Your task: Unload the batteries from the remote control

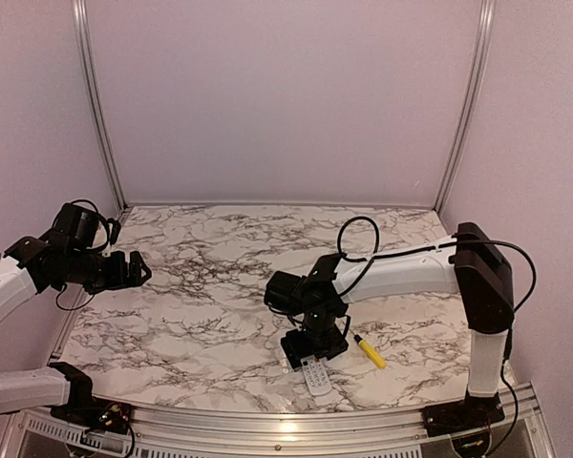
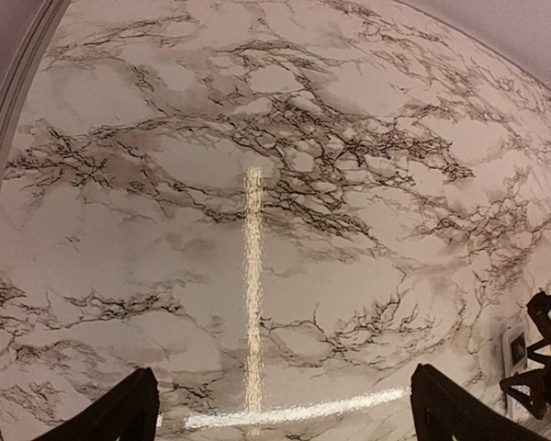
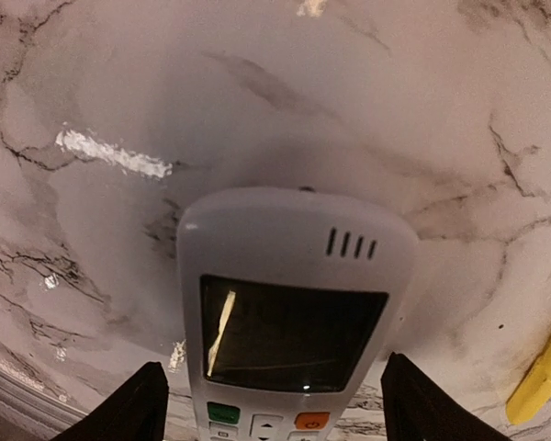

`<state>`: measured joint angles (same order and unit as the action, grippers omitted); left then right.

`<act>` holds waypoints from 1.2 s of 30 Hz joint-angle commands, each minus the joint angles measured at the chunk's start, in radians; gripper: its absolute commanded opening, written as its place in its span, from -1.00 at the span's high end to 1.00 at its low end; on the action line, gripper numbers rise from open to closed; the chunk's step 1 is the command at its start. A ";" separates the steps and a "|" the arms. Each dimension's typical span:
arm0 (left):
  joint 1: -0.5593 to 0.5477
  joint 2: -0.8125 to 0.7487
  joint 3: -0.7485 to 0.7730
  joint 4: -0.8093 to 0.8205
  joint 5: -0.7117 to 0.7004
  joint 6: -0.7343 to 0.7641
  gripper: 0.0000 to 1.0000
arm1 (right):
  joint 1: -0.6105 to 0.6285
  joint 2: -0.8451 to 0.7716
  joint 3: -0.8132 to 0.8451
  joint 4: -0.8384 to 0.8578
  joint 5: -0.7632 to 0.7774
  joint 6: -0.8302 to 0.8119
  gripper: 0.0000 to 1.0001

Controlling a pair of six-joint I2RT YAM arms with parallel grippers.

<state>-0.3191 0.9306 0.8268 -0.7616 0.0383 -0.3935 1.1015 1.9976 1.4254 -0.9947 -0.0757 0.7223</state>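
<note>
Looks barely begun, judging by the layout. Shows the slim white rectangular remote control (image 3: 294, 303) lying screen-up on the marble-patterned table (image 1: 191, 305), near the front edge, with the battery recess underneath and hidden. Shows no small red-wrapped batteries anywhere, so presumably none out yet. Has the right jaws open, straddling the remote's screen end without a visible clamp, and the left jaws wide open, well apart over the table's left side. Has a yellow-handled screwdriver (image 3: 542, 377) just beside the remote. Calls for gripping, turning over, opening and emptying.
</note>
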 commanded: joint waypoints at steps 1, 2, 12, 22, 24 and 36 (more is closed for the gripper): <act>-0.010 0.004 -0.010 0.016 -0.018 -0.003 -0.98 | 0.004 0.004 -0.029 0.065 -0.011 -0.013 -0.52; -0.011 0.005 -0.011 0.016 -0.021 -0.004 -0.98 | 0.003 0.003 -0.037 0.076 -0.015 -0.014 -0.49; -0.030 0.016 -0.011 0.016 -0.031 -0.011 -0.98 | -0.003 -0.013 -0.100 0.136 -0.023 -0.016 -0.21; -0.041 0.032 -0.011 0.014 -0.031 -0.016 -0.98 | -0.002 -0.040 -0.116 0.139 -0.007 -0.023 0.17; -0.044 0.035 -0.009 0.013 -0.031 -0.017 -0.98 | -0.003 -0.050 -0.111 0.137 -0.003 -0.021 0.23; -0.046 0.022 0.031 -0.008 -0.046 0.003 -0.98 | -0.018 -0.162 0.007 0.116 0.069 -0.018 0.32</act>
<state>-0.3622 0.9619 0.8276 -0.7612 -0.0025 -0.4038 1.0950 1.9236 1.3476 -0.8932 -0.0483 0.7021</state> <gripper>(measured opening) 0.990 0.464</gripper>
